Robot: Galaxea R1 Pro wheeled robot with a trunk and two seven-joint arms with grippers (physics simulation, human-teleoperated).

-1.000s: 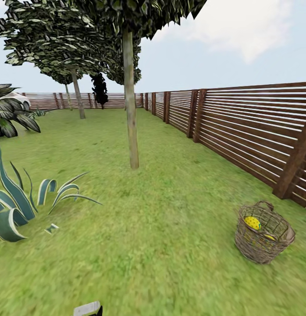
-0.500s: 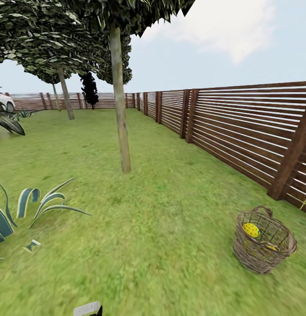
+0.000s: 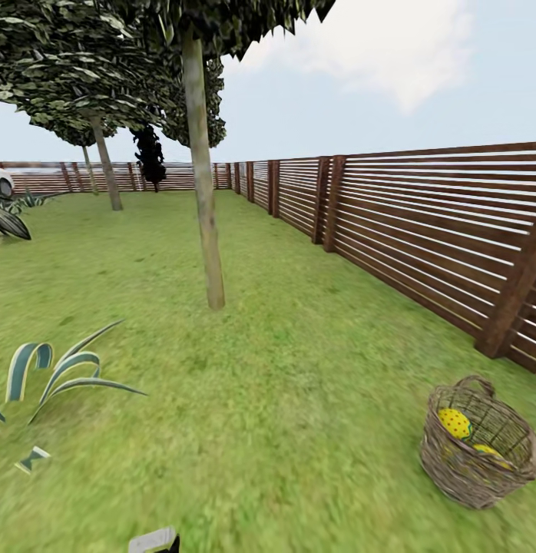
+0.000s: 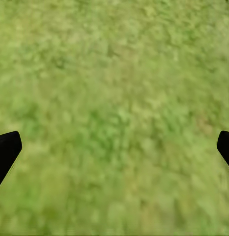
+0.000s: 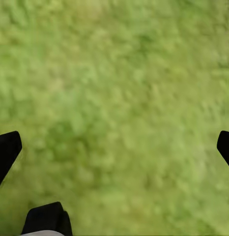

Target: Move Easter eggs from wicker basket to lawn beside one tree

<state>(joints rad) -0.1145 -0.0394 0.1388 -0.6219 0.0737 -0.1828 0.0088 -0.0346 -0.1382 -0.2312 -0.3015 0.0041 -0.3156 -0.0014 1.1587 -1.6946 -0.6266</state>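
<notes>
While the robot looks across the lawn [image 3: 299, 399], the wicker basket [image 3: 477, 449] sits on the grass at the lower right of the head view, near a slatted wooden fence [image 3: 421, 230]. Two yellow Easter eggs [image 3: 455, 422] show inside it; a third cannot be made out. A pale-trunked tree [image 3: 203, 192] stands well apart from the basket, with no egg beside it. The left gripper [image 4: 114, 147] and right gripper [image 5: 114, 147] each hang over bare grass, fingers spread wide and empty. Judging from this, no egg has been moved; all the work remains.
</notes>
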